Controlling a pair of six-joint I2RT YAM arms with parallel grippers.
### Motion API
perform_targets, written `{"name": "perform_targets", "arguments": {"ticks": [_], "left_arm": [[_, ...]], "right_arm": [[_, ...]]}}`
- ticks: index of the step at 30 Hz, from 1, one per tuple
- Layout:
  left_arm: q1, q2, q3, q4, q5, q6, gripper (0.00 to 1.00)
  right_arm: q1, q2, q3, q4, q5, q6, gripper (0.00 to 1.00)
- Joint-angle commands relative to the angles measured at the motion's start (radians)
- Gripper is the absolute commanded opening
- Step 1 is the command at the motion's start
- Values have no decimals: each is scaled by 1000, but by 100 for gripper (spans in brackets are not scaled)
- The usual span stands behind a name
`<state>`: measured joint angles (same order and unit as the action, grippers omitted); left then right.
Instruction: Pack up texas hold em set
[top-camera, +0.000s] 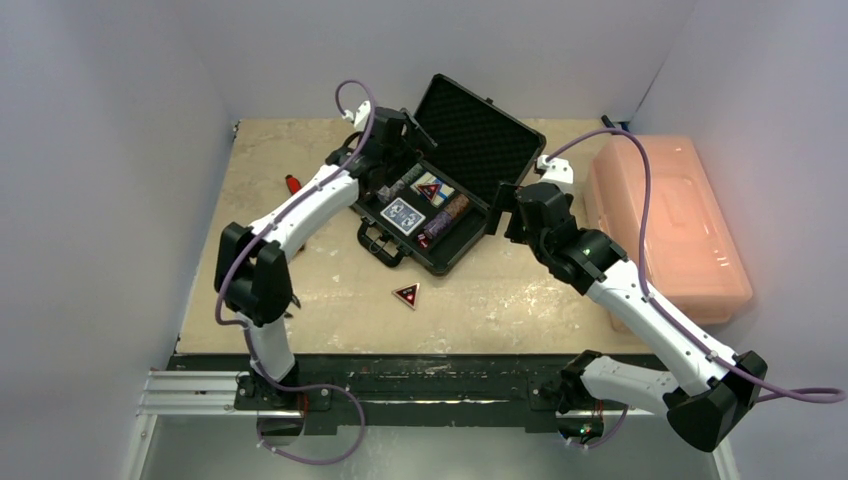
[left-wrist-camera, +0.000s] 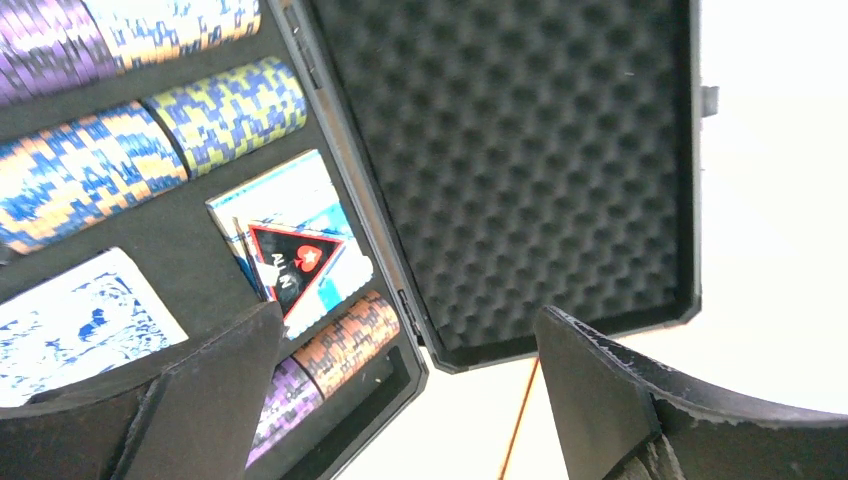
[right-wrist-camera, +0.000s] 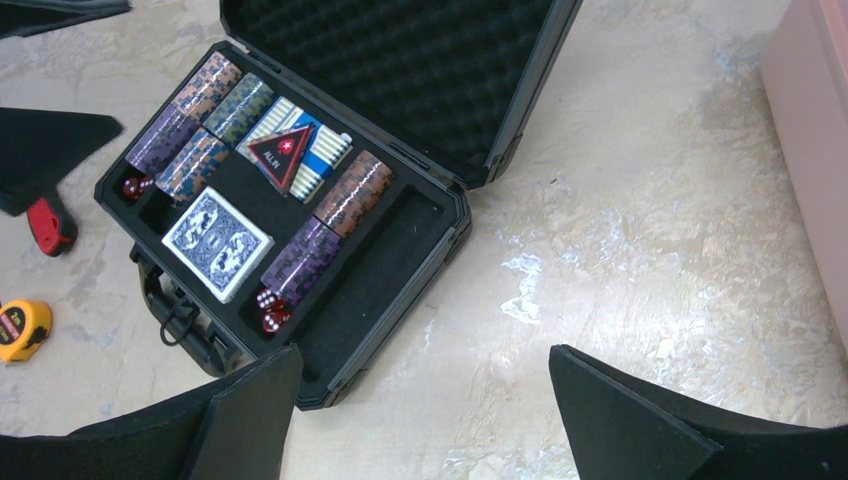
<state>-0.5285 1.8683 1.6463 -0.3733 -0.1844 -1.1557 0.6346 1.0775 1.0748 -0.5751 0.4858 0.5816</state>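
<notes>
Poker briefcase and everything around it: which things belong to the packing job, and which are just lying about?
Job: briefcase, chip stacks, card decks, red dice, triangular button on a deck, loose triangular button.
Lying about: pink bin, red-handled tool, yellow tape measure.

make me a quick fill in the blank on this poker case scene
The briefcase lid stands ____.
The triangular button outside the case lies on the ____.
The other button sits on a card deck ____ the briefcase.
The left tool holds ____.
Missing words: open; table; inside; nothing.
</notes>
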Motion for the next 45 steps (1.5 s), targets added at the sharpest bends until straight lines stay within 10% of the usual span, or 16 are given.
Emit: {"name": "perform_targets", "arguments": {"ticks": [1,33,45], "left_arm": [[6,-117,-50,-78,-68,166,99],[-7,-738,-679,-119,-235,559,100],[-54,-658,-639,-247,-133,596,94]], "right_arm": [[-2,0,31,30,-4,-16,99],[-2,30,37,69,-32,-19,99],[-2,33,31,74,-26,-26,99]]}}
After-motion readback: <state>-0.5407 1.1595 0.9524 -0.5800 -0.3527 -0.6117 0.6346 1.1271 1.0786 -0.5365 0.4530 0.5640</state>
